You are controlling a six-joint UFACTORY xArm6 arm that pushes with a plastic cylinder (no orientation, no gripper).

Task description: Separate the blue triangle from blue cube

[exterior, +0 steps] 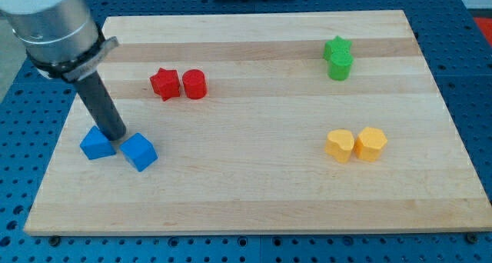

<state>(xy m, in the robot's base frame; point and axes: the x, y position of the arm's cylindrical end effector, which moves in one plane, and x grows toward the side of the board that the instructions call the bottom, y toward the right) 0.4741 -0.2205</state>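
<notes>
My tip (116,138) between blue triangle (97,144), blue cube (139,151), contact unclear.

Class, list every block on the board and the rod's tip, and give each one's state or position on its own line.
blue triangle: touching my tip
blue cube: just apart from the triangle
my tip: between the two blue blocks
red star: beside red cylinder
green blocks: touching
yellow blocks: side by side
</notes>
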